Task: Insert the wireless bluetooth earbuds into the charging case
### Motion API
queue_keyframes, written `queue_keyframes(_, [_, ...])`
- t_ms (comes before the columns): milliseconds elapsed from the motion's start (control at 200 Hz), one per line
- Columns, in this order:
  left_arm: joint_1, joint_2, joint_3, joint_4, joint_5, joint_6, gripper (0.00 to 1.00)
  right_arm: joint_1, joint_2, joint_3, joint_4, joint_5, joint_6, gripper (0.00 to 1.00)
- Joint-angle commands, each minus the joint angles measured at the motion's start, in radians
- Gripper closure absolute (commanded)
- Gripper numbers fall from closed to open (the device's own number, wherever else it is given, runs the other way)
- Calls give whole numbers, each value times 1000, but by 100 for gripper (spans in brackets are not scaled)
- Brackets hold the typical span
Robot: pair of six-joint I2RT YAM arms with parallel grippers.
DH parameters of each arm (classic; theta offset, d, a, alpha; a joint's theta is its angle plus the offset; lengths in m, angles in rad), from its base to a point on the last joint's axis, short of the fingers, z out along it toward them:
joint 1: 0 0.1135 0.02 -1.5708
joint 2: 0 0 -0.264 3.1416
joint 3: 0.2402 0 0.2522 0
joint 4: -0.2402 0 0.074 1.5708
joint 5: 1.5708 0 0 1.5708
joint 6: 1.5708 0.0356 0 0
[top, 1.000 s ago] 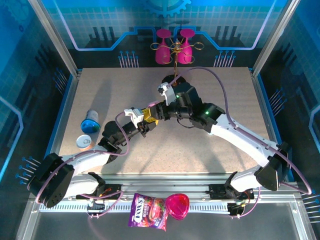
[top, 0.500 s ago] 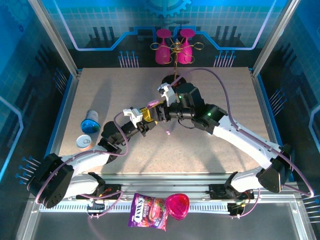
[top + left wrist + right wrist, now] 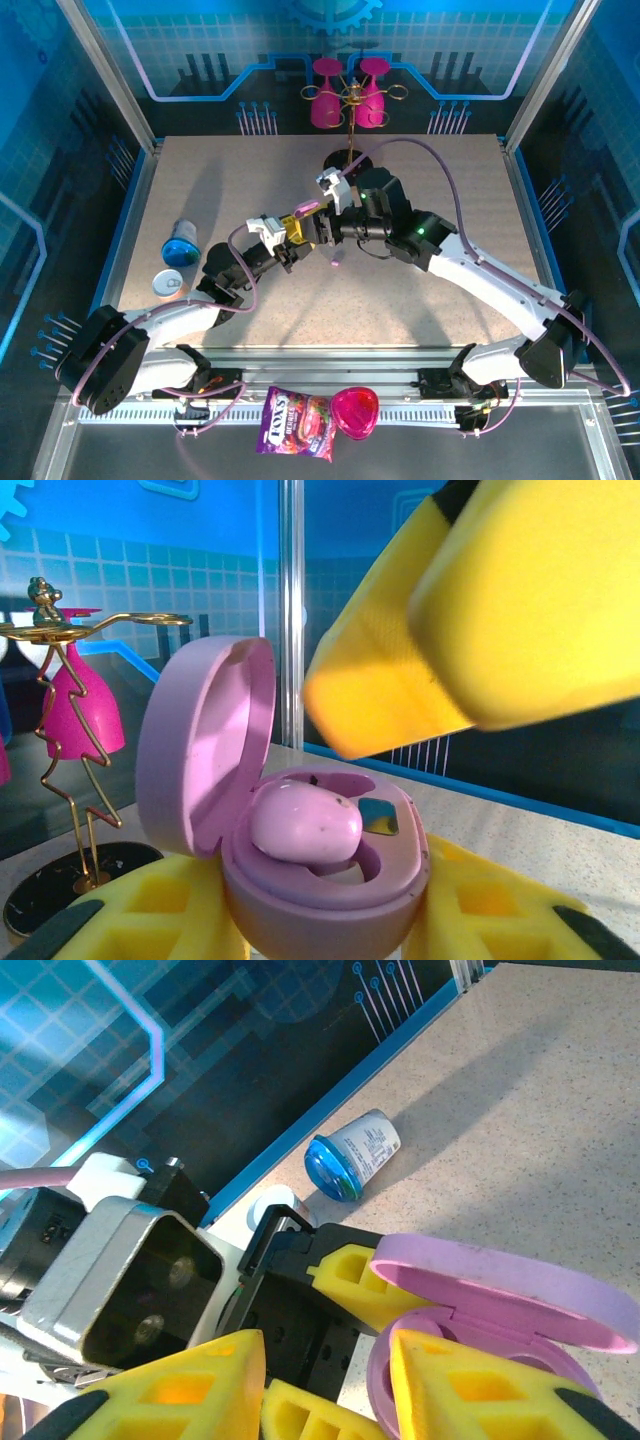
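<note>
Earbud in case (image 3: pixel 305 823): 1 lilac bud sits in a well of the open charging case (image 3: pixel 325 885), and its top stands above the rim.
Case lid (image 3: pixel 205 745): lilac and hinged up. The case is held over the middle of the surface (image 3: pixel 450 190).
Loose earbud (image 3: pixel 336 262): tiny and lilac, it lies on the surface just on the arm-base side of the case. It is too small to tell more.
Left claw (image 3: pixel 298 234): clamped on the case body, with 1 yellow finger on each side.
Right claw (image 3: pixel 320 227): right at the case, its 2 yellow fingers apart with nothing seen between them. 1 finger hangs over the open case.
Left edge: a blue-capped cup (image 3: pixel 181 245) lies on its side, with a small white-topped can just beside it.
Back edge: 2 pink glasses (image 3: pixel 325 100) hang on a gold wire stand (image 3: pixel 75 740).
</note>
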Motion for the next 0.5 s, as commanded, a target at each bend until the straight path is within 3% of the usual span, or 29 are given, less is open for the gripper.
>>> queue_keyframes(0, [-9, -1, 30, 27, 32, 22, 73, -8, 9, 21, -24, 33, -11, 60])
queue_keyframes(265, [-9, -9, 38, 20, 33, 20, 73, -13, 28, 29, -59, 39, -20, 55])
queue_keyframes(495, [-9, -9, 45, 14, 21, 19, 73, -3, 31, 40, -87, -16, -21, 62])
